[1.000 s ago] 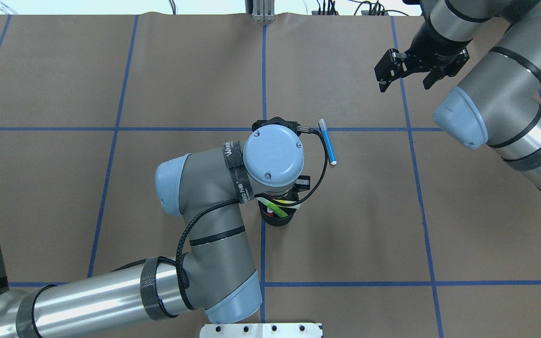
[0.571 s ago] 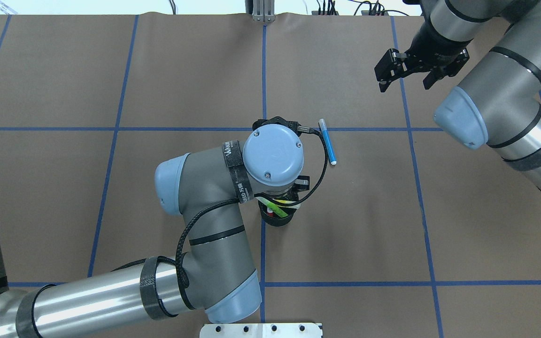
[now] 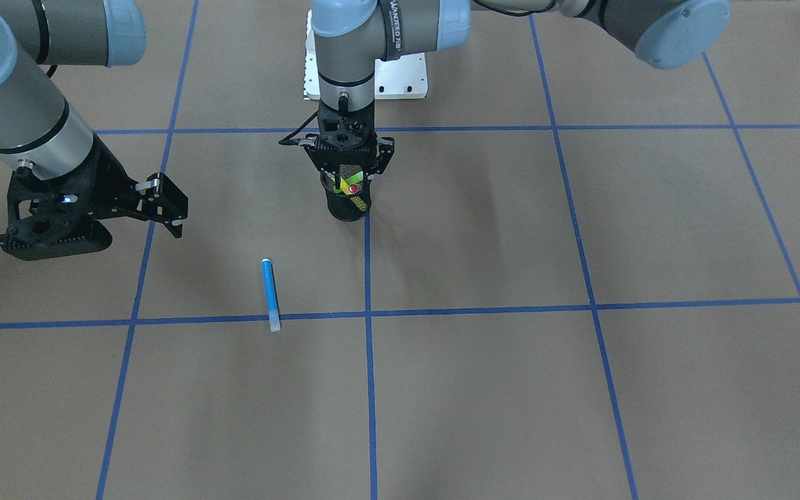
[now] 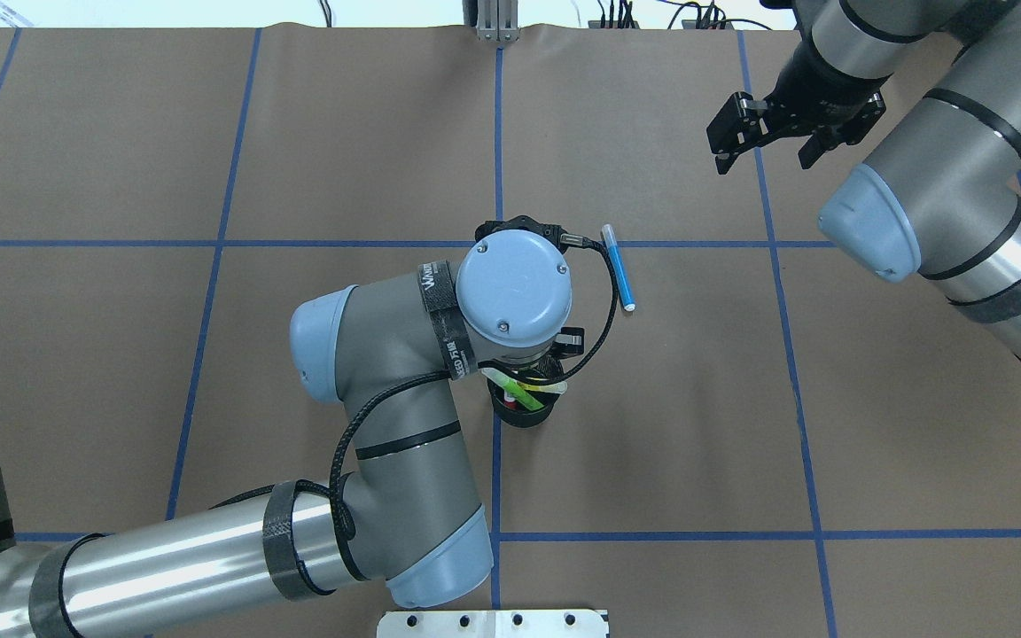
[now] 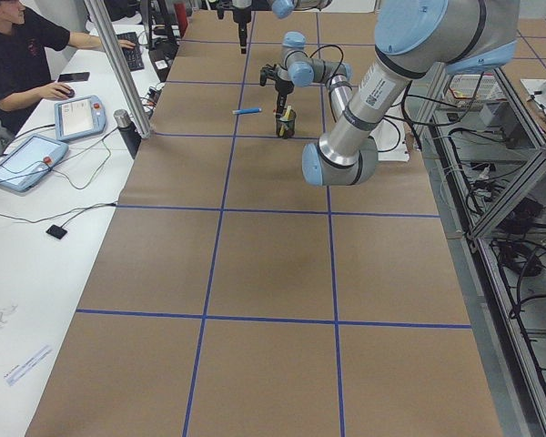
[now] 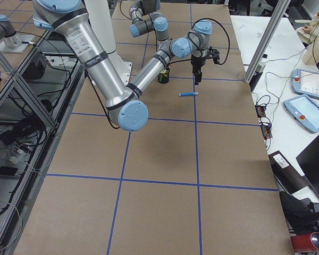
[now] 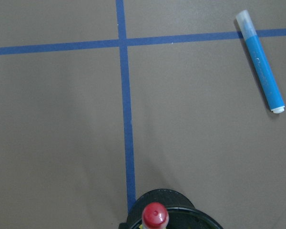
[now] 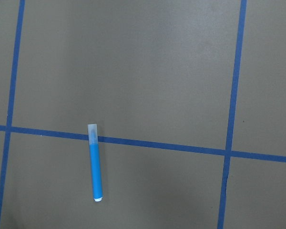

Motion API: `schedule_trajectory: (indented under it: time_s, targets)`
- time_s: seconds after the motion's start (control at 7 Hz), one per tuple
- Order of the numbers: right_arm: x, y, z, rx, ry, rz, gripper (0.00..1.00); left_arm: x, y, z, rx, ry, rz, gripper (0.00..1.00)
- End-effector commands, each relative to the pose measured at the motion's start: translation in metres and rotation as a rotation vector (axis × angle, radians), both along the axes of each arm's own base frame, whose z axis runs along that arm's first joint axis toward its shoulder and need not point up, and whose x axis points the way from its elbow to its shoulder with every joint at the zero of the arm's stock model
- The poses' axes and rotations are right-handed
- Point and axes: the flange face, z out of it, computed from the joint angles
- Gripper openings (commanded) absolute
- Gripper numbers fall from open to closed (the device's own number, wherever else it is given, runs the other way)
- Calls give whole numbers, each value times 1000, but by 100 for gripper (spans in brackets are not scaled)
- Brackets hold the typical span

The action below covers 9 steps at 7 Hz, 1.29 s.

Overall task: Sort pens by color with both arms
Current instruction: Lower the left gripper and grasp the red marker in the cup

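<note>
The blue pen (image 4: 619,268) lies flat on the brown table, seen also in the front view (image 3: 270,292) and both wrist views (image 7: 262,71) (image 8: 95,164). The yellow pen (image 3: 341,183), the light green pen (image 4: 528,398) and the red-capped pen (image 3: 353,188) stand in the black mesh cup (image 3: 346,207). My left gripper (image 3: 348,167) points straight down into the cup's mouth. Its fingertips are hidden among the pens, but it is partly open. My right gripper (image 4: 767,142) is open and empty, hovering far right of the blue pen.
Blue tape lines divide the brown table (image 4: 209,133) into squares. A white base plate (image 3: 400,76) sits in front of the cup. An operator (image 5: 18,55) sits at a side desk with tablets.
My left wrist has stayed in place over the cup, and the yellow and green pens in it lie as before. The right arm and blue pen have not moved.
</note>
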Motion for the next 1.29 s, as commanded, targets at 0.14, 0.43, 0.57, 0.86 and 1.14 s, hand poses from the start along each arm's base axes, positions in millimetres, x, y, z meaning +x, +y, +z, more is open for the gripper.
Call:
schedule_trajectory:
  time_s: [0.14,0.43,0.57,0.86,1.14]
  targets:
    - [-2,0,2,-2,2,-3,99,-8,-14,0,8,-2,-21,51]
    - [-4,2,2,-1,1,-7,99,-7,-14,2,8,-5,-20,48]
    - [-4,2,2,-1,1,-7,99,-7,-14,1,8,-4,-20,46]
    - [-5,0,5,-6,3,-9,99,-6,-14,2,6,-7,-21,41]
    - [-5,0,5,-6,3,-9,99,-6,-16,5,6,-12,-23,38]
